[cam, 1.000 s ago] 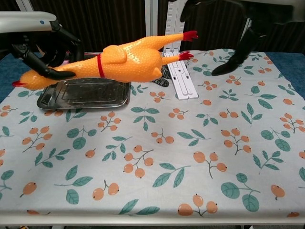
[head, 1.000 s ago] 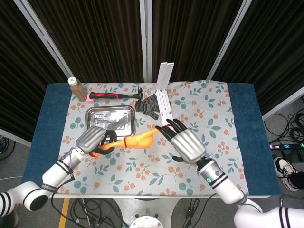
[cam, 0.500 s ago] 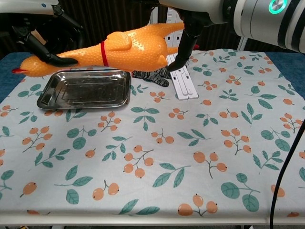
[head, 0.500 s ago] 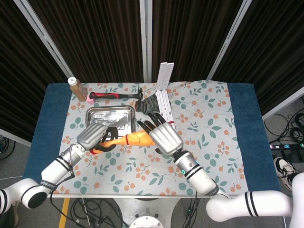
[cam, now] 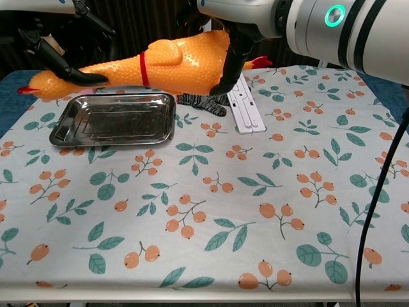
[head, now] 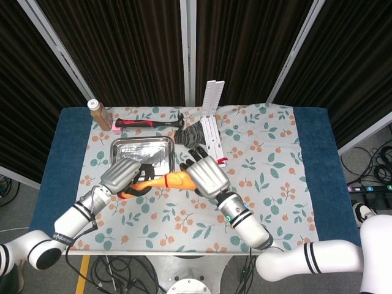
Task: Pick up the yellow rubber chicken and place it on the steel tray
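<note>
The yellow rubber chicken (head: 166,180) (cam: 172,64) hangs level in the air, above the near right edge of the steel tray (head: 116,147) (cam: 115,121). Its red-beaked head points left and its red feet point right. My left hand (head: 122,177) (cam: 61,57) grips the neck near the head. My right hand (head: 205,176) (cam: 233,38) covers the rear of the body, its dark fingers (cam: 225,77) wrapped around it. The tray lies flat on the floral cloth with nothing in it.
A red-handled hammer (head: 150,123) and a brown bottle (head: 98,113) lie behind the tray. A dark striped cloth (head: 193,138) (cam: 201,102) and a white slatted strip (head: 212,116) (cam: 246,109) sit to the tray's right.
My right hand has moved left from beside the chicken's feet and closed around its rear body. The chicken has risen slightly, with my left hand still on the neck.
</note>
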Controlling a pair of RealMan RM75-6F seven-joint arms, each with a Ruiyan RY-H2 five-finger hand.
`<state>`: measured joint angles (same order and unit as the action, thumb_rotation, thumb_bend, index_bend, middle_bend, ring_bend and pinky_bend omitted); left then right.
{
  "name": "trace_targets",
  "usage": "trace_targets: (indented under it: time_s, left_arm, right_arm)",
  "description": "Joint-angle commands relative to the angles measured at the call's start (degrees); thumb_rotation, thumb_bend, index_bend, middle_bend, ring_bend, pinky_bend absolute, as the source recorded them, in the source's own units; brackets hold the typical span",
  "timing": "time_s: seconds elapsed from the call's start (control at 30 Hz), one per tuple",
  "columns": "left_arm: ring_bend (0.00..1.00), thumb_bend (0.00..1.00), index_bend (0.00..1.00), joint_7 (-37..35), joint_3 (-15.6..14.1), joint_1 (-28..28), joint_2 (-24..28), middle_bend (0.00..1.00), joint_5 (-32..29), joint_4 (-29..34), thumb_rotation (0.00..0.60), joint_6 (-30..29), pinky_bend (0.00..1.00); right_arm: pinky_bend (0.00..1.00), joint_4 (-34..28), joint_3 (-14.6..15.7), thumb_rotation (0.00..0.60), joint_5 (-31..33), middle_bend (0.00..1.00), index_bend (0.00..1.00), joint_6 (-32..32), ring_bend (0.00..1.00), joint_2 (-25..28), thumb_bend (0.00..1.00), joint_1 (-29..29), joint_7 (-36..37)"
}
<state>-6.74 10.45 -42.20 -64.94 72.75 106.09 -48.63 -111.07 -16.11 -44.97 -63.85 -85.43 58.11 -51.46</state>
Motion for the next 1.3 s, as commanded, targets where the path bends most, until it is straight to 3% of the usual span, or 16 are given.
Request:
trace_targets:
  time_s: [0.03,0.3,0.43,0.53,0.6,0.77,0.87,1.0,1.3]
  left_arm:
    - [0.73,0.66,0.8,0.35,0.0,0.0,0.09,0.8,-0.07,0.27,0.6,-0.32,0.83]
    - [0.73,0.67,0.8,0.85,-0.19,0.08,-0.37,0.8,-0.34,0.33,0.6,-1.04,0.83]
    - [0.73,0.67,0.8,0.88,-0.35,0.09,-0.81,0.8,-0.34,-0.01,0.6,-1.23,0.83]
    - [0.73,0.67,0.8,0.79,-0.4,0.17,-1.0,0.8,-0.36,-0.15,0.6,-1.46,0.83]
    - [0.73,0.66,0.8,0.82,-0.49,0.25,-1.06,0.8,-0.27,-0.18,0.6,-1.63,0.83]
    - [0.73,0.67,0.8,1.11,-0.47,0.34,-1.07,0.8,-0.35,-0.2,0.6,-2.07,0.83]
    - [0.73,0.66,0.8,1.33,-0.48,0.31,-1.1,0.8,-0.55,-0.14,0.6,-2.12,0.83]
    - [0.73,0.67,0.8,1.68,-0.57,0.29,-1.18,0.8,-0.76,0.01,0.6,-2.16,0.83]
    - [0.73,0.66,0.8,2.08,-0.49,0.17,-1.14,0.8,-1.3,0.09,0.6,-2.18,0.83]
  right_arm:
    - [0.23,0.66,0.08,0.6,0.11,0.63,0.65,-1.02,0.33,-1.0,0.19,0.78,-0.35]
    - [0.32,0.26,1.82,0.6,-0.69,0.91,0.97,-1.64,0.64,-1.49,0.39,1.38,0.13]
    - [0.36,-0.12,2.65,0.6,-0.86,0.96,1.0,-1.92,0.71,-1.15,0.43,1.35,0.47]
    - [0.35,-0.22,2.53,0.6,-1.39,0.95,0.99,-2.14,0.69,-0.9,0.41,1.05,2.04]
    - [0.31,-0.44,2.52,0.6,-1.35,0.88,0.91,-1.94,0.62,-0.26,0.37,0.8,2.97]
    - [0.2,-0.88,2.68,0.6,-1.46,0.41,0.3,-2.25,0.24,1.33,0.08,0.82,3.02]
    - [0.18,-1.42,2.69,0.6,-1.39,0.26,0.1,-2.32,0.15,1.86,0.01,0.83,3.38]
    - [0.17,-2.11,2.83,0.6,-1.23,0.16,0.0,-2.32,0.12,2.5,0.0,1.02,3.37]
    - [0.17,-2.33,3.17,0.6,-0.61,0.15,0.0,-2.54,0.12,2.84,0.0,1.46,3.5]
